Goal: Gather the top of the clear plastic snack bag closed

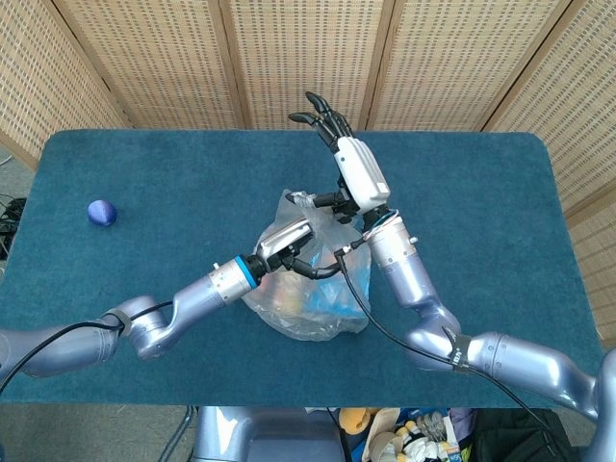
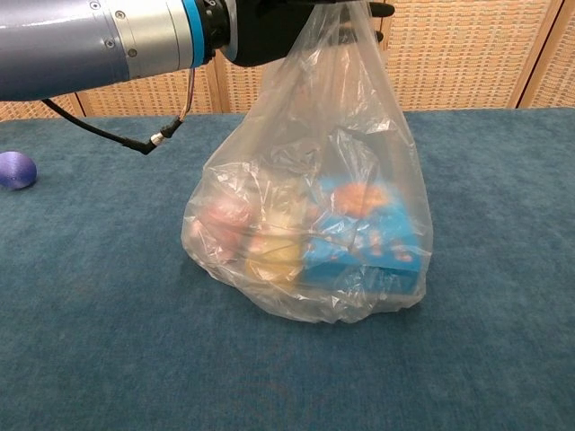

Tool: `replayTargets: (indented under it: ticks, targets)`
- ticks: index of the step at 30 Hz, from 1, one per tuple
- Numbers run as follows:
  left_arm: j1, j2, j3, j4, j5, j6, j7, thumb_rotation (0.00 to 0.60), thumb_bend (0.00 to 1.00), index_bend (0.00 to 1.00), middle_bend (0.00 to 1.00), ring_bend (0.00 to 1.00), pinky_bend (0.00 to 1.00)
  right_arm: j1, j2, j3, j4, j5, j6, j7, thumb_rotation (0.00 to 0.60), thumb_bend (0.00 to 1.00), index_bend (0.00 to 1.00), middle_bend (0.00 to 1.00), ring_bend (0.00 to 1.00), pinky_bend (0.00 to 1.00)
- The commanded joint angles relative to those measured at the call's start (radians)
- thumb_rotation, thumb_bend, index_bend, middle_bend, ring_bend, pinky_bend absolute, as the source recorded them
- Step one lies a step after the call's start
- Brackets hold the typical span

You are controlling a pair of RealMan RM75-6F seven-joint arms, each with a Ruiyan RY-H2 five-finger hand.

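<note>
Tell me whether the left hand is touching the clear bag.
Touching. In the head view the left hand is open at the top of the clear bag.

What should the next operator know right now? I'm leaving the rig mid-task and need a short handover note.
Left robot hand: at the top of the bag, fingers open beside its neck, not gripping it.
Right robot hand: beyond the bag top, fingers spread and pointing away, holding up the bag top on its thumb.
Bag: sits mid-table, upright, with a blue box and pale round snacks inside. A purple ball lies far left, apart from everything.
Done: the top looks drawn together under the right robot hand.
Left: confirm the neck is fully gathered; bring the left robot hand in if loose film remains.
</note>
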Motion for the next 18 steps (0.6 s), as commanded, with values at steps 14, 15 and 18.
replayTargets:
  ticks: [14,15,18]
  targets:
    - [-0.016,-0.063,-0.045,0.03,-0.068,-0.045,0.087,0.562,0.4,0.03,0.0,0.0,0.03,-0.004,0.017,0.0,-0.013,-0.003,-0.005,0.007,0.6,0.0,0.18,0.02,0.0,0.0]
    - [-0.019,-0.066,-0.049,0.032,-0.071,-0.048,0.097,0.56,0.4,0.03,0.0,0.0,0.03,-0.004,0.018,0.0,-0.014,-0.003,-0.005,0.007,0.6,0.0,0.18,0.02,0.0,0.0]
    - [-0.025,-0.078,-0.062,0.034,-0.086,-0.053,0.131,0.565,0.4,0.04,0.0,0.0,0.03,-0.006,0.021,-0.001,-0.018,-0.004,-0.005,0.007,0.6,0.0,0.18,0.02,0.0,0.0]
